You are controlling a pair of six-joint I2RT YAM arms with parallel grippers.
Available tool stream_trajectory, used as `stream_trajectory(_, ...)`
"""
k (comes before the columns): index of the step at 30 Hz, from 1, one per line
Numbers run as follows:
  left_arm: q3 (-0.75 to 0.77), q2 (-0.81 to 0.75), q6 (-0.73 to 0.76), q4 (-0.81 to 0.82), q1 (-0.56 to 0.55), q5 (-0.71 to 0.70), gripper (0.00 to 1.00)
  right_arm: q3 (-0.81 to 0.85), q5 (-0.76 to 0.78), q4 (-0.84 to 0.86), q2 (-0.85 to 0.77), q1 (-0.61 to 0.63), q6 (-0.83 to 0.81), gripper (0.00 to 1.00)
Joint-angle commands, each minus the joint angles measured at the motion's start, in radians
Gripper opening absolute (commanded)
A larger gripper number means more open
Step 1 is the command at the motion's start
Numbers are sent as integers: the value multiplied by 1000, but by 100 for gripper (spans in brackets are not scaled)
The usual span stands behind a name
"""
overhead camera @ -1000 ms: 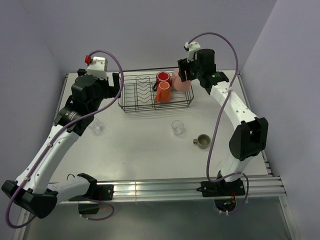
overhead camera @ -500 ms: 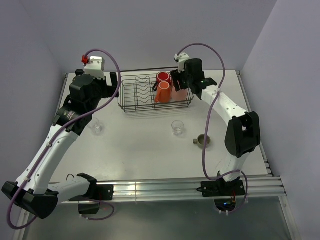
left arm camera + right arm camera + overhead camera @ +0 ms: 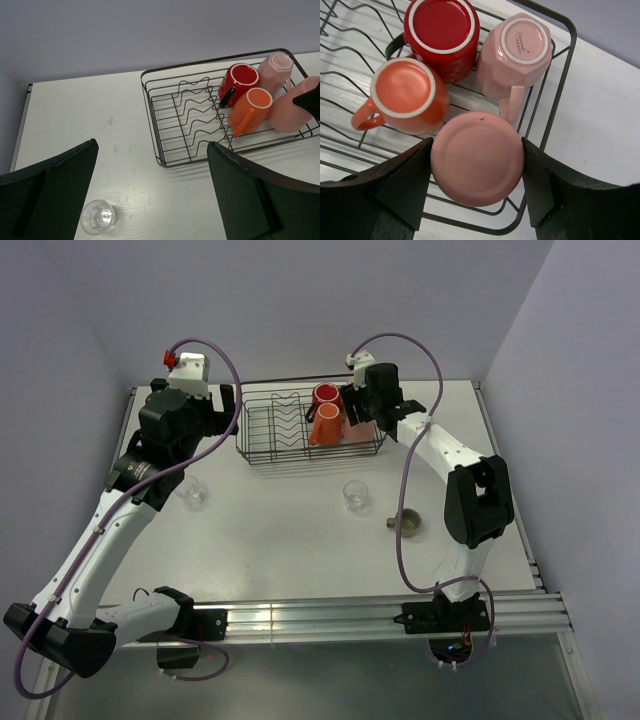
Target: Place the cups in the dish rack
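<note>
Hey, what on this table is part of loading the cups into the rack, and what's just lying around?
Part of the job: dish rack; red mug, orange mug, pale pink mug, upside down in it; salmon tumbler, in the right hand; left clear glass, middle clear glass, grey-olive mug, on the table.
Just there: table; metal rail at its near edge.

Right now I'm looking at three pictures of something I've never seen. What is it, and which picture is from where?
Two robot arms bolted to a table, each with a two-finger gripper. One picture looks down on both; the others come from wrist cameras. The right gripper holds a salmon tumbler at one end of the dish rack, beside the red mug, orange mug and pink mug. The left gripper hangs open. On the table: a clear glass, a second clear glass, a grey-olive mug.
</note>
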Motion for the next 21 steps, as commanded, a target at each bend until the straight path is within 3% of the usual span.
stream_trajectory(1,17,-8,4,32,2,-1,99,-17,34,73,4,9,-14,0)
stream_trajectory(14,1,-7,4,38,2,-12,99,-54,51,126,27,15,14,1)
stream_trajectory(18,-5,-5,4,42,2,-14,99,-56,46,115,26,18,23,17)
stream_trajectory(21,-6,-2,4,45,2,-14,99,-53,49,89,29,24,25,35)
